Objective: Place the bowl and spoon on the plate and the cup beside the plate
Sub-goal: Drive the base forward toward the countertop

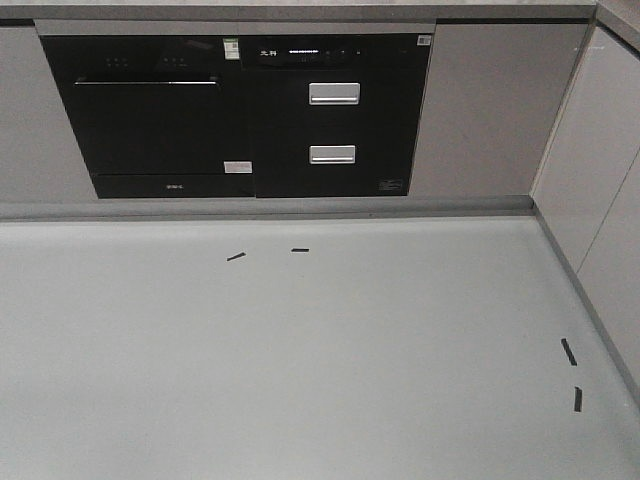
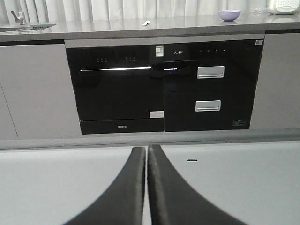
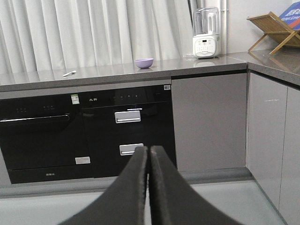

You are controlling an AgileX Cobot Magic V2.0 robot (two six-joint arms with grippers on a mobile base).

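Bowl (image 3: pixel 144 63) and spoon (image 3: pixel 69 73) sit well apart along the countertop (image 3: pixel 108 70).

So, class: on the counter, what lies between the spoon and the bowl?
Nothing: in the right wrist view, only bare grey countertop runs from the spoon to the bowl.

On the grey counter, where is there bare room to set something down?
The counter is bare between the spoon and the bowl, and again between the bowl and the white blender. Toward the right corner it is crowded: the blender and a wooden rack stand there.
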